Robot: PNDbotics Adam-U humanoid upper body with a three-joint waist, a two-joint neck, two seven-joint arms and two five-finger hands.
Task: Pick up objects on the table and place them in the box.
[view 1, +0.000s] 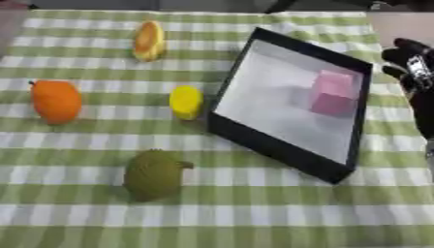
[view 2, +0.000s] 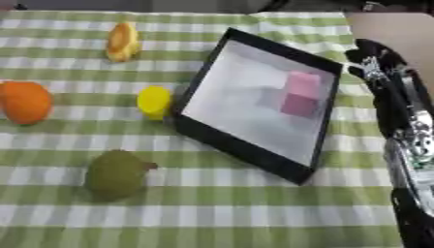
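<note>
Box (view 1: 292, 154), black rim, white inside, sits askew on checked surface (view 1: 254, 213), right of centre; pink block (view 1: 332, 92) inside, far right part. Left eye view: yellow piece (view 1: 186, 101) just beside box's left edge, orange fruit (view 1: 56, 101) far left, yellow-brown pastry (view 1: 148, 40) up top, green fruit (view 1: 154, 175) near front. Right robot hand (view 1: 409, 65) just past box's right rim, empty; fingers: can't tell curl. Right eye view: same layout, rt arm (view 2: 407, 145) running down right edge.
</note>
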